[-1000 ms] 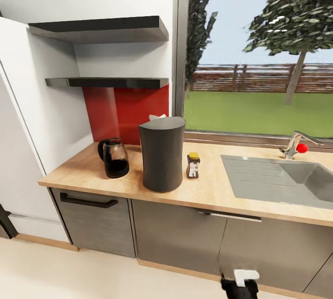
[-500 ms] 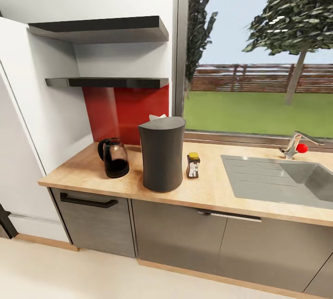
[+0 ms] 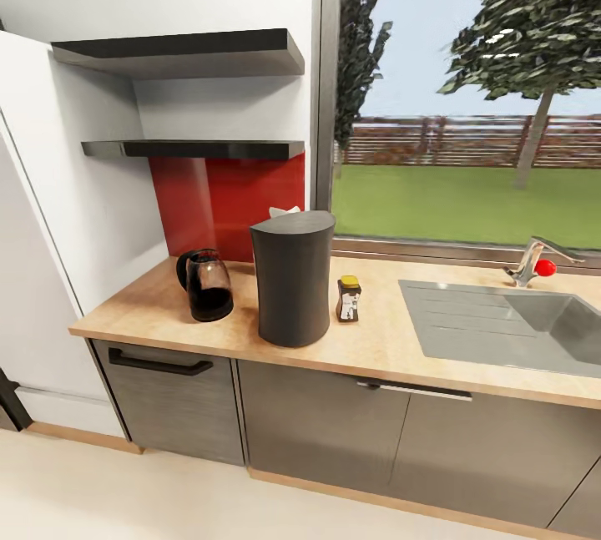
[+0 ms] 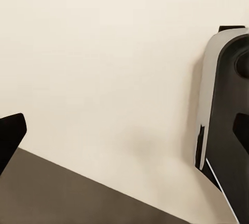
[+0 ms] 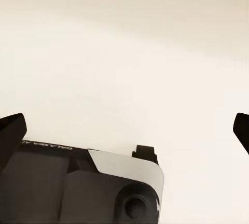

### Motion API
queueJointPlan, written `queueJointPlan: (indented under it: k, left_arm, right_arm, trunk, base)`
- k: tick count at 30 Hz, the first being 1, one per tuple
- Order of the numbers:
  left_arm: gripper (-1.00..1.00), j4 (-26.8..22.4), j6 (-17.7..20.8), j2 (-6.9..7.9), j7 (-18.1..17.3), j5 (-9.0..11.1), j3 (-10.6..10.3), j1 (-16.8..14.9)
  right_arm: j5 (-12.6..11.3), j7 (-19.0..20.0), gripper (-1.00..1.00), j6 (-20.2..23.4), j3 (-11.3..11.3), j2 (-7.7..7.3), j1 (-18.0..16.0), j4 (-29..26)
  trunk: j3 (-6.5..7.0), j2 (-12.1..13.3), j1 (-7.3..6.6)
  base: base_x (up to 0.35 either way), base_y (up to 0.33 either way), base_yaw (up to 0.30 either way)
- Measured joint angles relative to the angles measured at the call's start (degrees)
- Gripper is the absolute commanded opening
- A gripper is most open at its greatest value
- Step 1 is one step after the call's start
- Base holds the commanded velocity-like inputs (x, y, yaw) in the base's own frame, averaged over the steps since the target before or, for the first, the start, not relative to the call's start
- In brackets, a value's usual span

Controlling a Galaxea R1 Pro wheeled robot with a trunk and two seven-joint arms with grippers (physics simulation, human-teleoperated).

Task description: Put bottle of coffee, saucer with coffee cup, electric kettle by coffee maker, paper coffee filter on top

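With both claws hanging spread wide over the floor, I judged the risk was the tight cluster near the bench's left end: coffee maker [image 3: 293,277], kettle [image 3: 205,285] and coffee bottle [image 3: 348,299] stood close enough that a careless reach could topple the bottle.

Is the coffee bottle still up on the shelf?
No, the coffee bottle stands on the countertop right beside the coffee maker.
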Motion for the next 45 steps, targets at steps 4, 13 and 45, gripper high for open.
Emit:
queueJointPlan:
  k: [4, 13, 45]
  left_arm:
    - [1.0, 0.09, -0.04, 0.07, 0.01, 0.29, 0.14, 0.0]
    - [1.0, 0.1, -0.14, -0.06, 0.02, 0.61, 0.19, -0.01]
    - [1.0, 0.17, -1.77, -1.46, 0.04, 0.59, 0.19, -0.02]
  right_arm:
    - [-0.78, -0.56, 1.0, 0.32, -0.17, -2.84, 0.08, -0.09]
    - [-7.49, -0.76, 1.0, 1.62, -0.13, -7.64, 2.36, -0.02]
    - [-17.2, -0.77, 1.0, 1.11, -0.09, -8.09, 6.75, -0.02]
  trunk:
    - [0.0, 0.0, 0.0]
    - [0.0, 0.0, 0.0]
    - [0.01, 0.0, -0.03]
  base:
    - [0.0, 0.0, -0.107]
    - [0.0, 0.0, -0.261]
    - [0.085, -0.052, -0.268]
